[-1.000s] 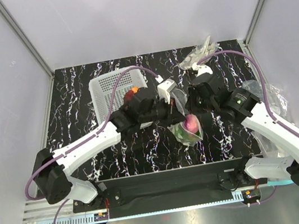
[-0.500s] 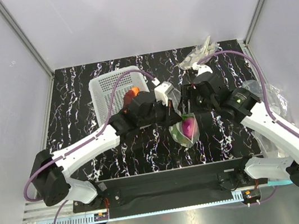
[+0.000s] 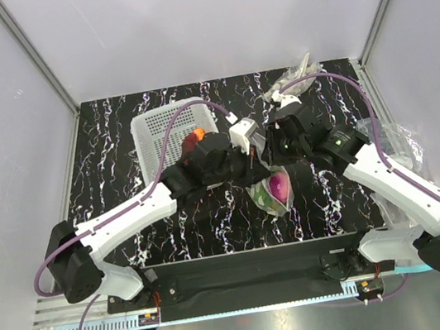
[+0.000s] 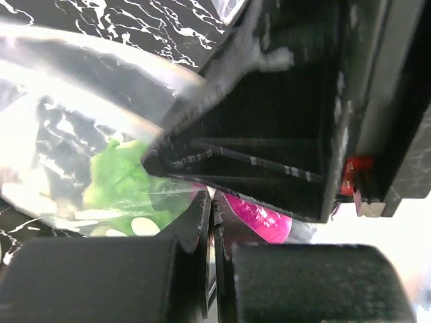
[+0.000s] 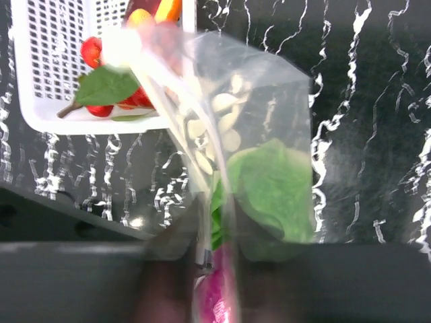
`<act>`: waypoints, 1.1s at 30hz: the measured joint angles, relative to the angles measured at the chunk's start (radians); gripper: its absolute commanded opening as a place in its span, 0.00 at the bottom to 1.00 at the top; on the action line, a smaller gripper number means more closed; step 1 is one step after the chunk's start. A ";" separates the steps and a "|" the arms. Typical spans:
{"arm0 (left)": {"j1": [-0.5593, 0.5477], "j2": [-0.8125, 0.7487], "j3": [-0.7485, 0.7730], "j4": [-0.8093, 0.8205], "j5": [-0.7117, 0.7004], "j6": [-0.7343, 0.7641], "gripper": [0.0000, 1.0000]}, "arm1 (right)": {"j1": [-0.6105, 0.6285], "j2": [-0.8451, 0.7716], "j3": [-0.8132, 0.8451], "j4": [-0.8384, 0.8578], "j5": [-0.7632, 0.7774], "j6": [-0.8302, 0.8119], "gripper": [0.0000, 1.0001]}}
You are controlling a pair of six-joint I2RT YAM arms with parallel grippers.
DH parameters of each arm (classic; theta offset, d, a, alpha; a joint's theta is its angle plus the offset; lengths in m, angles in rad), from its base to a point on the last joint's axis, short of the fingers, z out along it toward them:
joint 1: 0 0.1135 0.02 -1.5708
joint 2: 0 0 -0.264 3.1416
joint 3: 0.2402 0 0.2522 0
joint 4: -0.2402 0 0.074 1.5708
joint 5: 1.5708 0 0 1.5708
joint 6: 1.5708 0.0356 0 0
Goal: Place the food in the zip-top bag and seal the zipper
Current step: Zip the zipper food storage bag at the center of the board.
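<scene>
At the left of the black marbled worktop [image 3: 112,173] stands a white basket [image 3: 166,133]. In the right wrist view, red berries [image 5: 91,50], a green leaf [image 5: 104,87] and an orange piece [image 5: 168,8] lie in it.

Just right of the basket, the left hand [image 3: 251,158] reaches over the middle of the worktop. Its wrist view shows its fingers [image 4: 135,276] drawn narrow, almost touching, with a fold of the bag [image 3: 274,191] nipped between them. The bag is held between the two hands, toward the front centre and apart from the basket; whether it touches the worktop cannot be told. Inside it sit the lettuce [image 5: 269,188] and, beside it, the pink bulb [image 4: 259,219].

The zipper [image 5: 176,145] shows as a thin strip down the bag's edge and passes between the fingers of the right hand [image 3: 277,144], which are narrow and closing on the bag. Whether the strip is pressed closed cannot be told. The two hands are close together above the bag.

Further right, crumpled clear plastic [image 3: 294,78] lies at the far edge, and more plastic [image 3: 396,141] lies at the right edge.
</scene>
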 measured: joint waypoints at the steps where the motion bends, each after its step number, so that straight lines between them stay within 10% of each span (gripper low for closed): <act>1: -0.003 0.002 0.002 0.002 0.002 -0.002 0.06 | 0.000 0.001 0.003 0.000 0.001 -0.006 0.08; 11: -0.009 0.006 0.010 0.041 0.033 -0.007 0.80 | -0.009 0.010 0.012 -0.024 0.011 -0.052 0.00; 22: 0.227 -0.367 -0.185 0.065 0.070 0.025 0.88 | -0.074 -0.007 0.009 -0.020 -0.180 -0.182 0.00; 33: 0.313 -0.389 -0.566 0.446 0.223 0.055 0.86 | -0.076 0.010 0.081 -0.107 -0.407 -0.236 0.00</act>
